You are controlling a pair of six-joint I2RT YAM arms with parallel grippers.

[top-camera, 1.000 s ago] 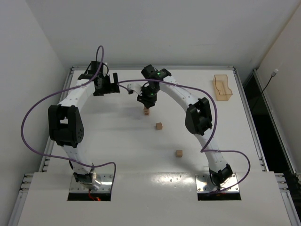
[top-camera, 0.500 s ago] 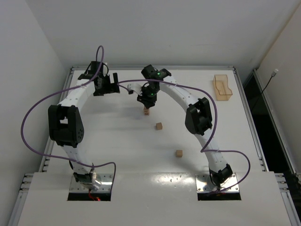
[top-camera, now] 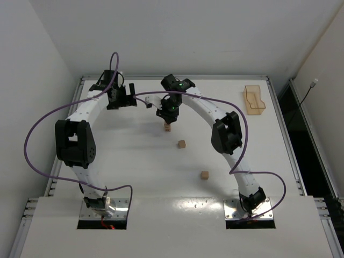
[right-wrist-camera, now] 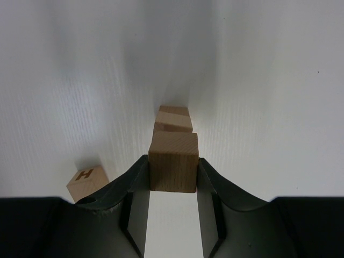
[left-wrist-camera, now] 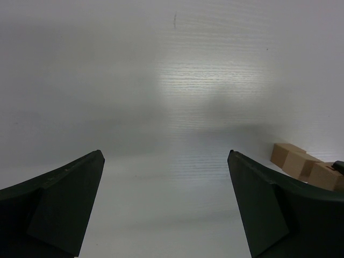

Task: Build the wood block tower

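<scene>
The right gripper (right-wrist-camera: pixel 173 161) is clamped on a cube (right-wrist-camera: pixel 173 153) just above the tower (right-wrist-camera: pixel 173 119), likely to seat it squarely, though contact is unclear, while the left gripper (left-wrist-camera: pixel 165 156) hangs aside, jaws wide apart, clear of the stack and the two loose cubes (top-camera: pixel 182 144).

The left gripper (left-wrist-camera: pixel 165 155) hangs with its jaws spread wide over the bare white desk (left-wrist-camera: pixel 177 97). Its 2 dark fingers (left-wrist-camera: pixel 59 204) fill the lower corners. At the right edge, just beyond the right-hand finger, a stack of about 3 tan blocks (left-wrist-camera: pixel 288 157) shows, the last partly cut off. A tiny dark mark (left-wrist-camera: pixel 174 20) sits near the top.
</scene>
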